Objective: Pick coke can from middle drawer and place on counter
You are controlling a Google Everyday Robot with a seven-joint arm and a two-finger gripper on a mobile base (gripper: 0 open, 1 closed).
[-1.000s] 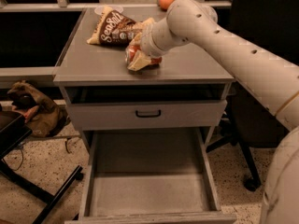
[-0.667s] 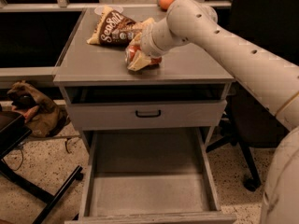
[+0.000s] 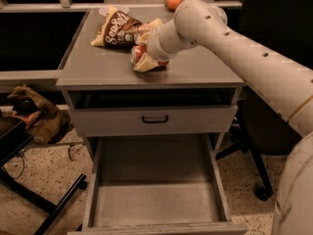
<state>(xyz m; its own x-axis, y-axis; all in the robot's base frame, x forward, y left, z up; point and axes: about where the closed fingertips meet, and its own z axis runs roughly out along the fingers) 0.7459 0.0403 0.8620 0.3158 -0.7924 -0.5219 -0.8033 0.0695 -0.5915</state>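
Observation:
The coke can (image 3: 138,53) lies on the counter (image 3: 98,65), near its front middle, with red sides showing between cream fingers (image 3: 145,65). My gripper (image 3: 145,60) reaches in from the right and is opening around the coke can, low against the counter top. Below, the middle drawer (image 3: 156,202) is pulled out, showing a bare grey floor with nothing in it.
A brown snack bag (image 3: 117,28) lies just behind the can. An orange fruit (image 3: 172,0) sits on the ledge at the back. A closed drawer front with a black handle (image 3: 155,119) is above the open drawer. A chair base (image 3: 259,190) stands right, a black stand (image 3: 29,195) left.

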